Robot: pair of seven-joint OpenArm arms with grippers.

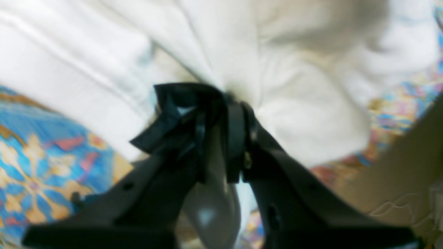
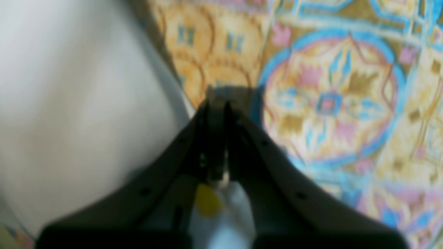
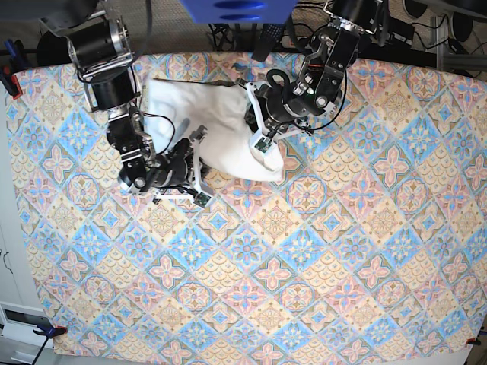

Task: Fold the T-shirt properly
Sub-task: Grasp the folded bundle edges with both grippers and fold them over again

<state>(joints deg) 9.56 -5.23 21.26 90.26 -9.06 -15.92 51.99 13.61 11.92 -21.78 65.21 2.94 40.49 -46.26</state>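
progress: early, no neat fold is seen | T-shirt (image 3: 217,129): bunched near the worktop (image 3: 365,251) far edge | left gripper (image 1: 226,95): fingers pinched on T-shirt cloth | right gripper (image 2: 218,100): fingers closed together, grip cannot be told | left: spreading, folding
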